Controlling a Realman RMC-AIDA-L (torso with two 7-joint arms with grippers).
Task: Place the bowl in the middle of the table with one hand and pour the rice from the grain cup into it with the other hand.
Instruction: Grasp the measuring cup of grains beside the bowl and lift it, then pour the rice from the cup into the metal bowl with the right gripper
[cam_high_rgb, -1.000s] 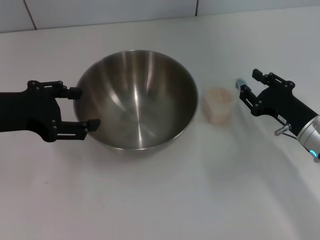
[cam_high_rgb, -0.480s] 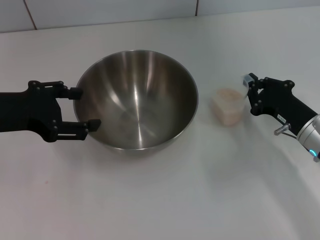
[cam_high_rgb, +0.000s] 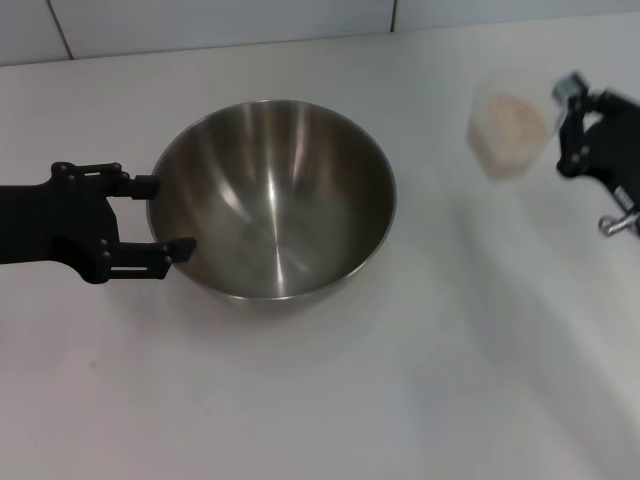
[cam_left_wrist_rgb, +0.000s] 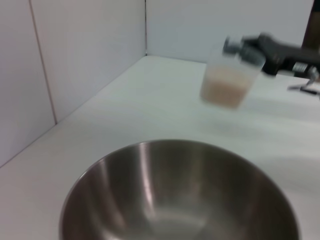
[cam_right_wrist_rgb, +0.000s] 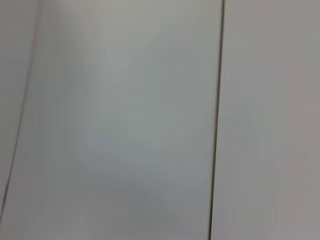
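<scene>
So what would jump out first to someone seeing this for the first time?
The big shiny steel bowl in the middle of the white table, with the left gripper at its rim. Then the grain cup of rice, held up in the air by the right gripper, off to the bowl's right.

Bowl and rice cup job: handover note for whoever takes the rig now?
Left gripper: open, prongs either side of the bowl's rim, at mid-table.
Right gripper: shut on the grain cup, lifted clear of the table, upright, to the bowl's right.
Rice: all in the cup; bowl is empty.
Done: bowl placed, cup picked up.
Left: carry cup over bowl, tip out the rice.
</scene>
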